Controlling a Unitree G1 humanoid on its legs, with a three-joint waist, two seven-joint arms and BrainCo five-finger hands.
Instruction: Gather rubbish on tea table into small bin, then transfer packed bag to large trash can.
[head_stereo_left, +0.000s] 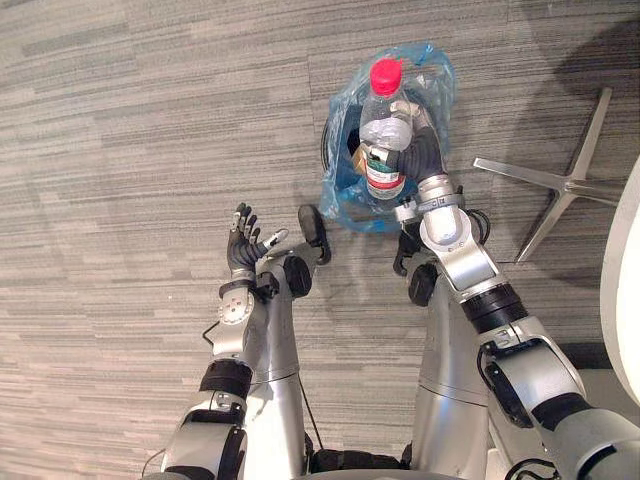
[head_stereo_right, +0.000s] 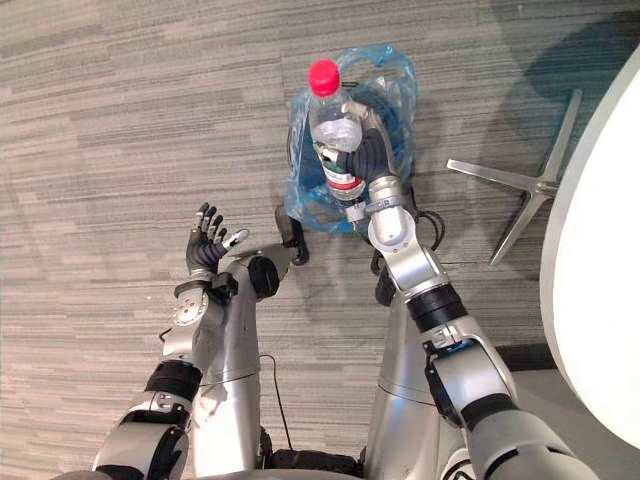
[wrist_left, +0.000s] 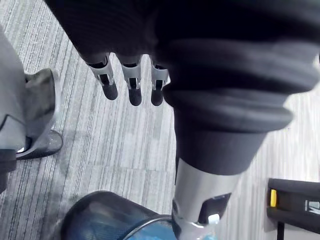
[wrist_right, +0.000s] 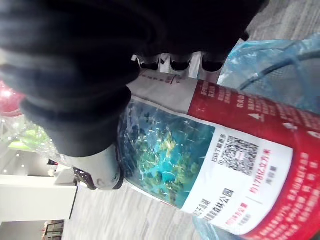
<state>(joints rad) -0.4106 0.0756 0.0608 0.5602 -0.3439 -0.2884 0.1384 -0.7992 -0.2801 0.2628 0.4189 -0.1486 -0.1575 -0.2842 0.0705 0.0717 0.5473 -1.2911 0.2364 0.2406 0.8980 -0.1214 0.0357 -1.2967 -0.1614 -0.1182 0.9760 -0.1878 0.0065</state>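
The small bin (head_stereo_left: 345, 196), lined with a blue bag (head_stereo_left: 436, 72), stands on the floor (head_stereo_left: 150, 120). The right hand (head_stereo_left: 418, 155) and the bottle (head_stereo_left: 383, 122) cover most of its inside, so the content is hard to make out. The right hand is closed around the bottle's label, over the bin. The bottle's long axis runs from the bin's near rim to its far rim, with the red cap (head_stereo_left: 385, 76) at the far side. The left hand (head_stereo_left: 241, 246) is left of the bin, with straight fingers and holding nothing.

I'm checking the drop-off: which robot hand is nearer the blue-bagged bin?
Right. The right robot hand grips a water bottle over the bin; the left robot hand is open, off to the bin's left, apart.
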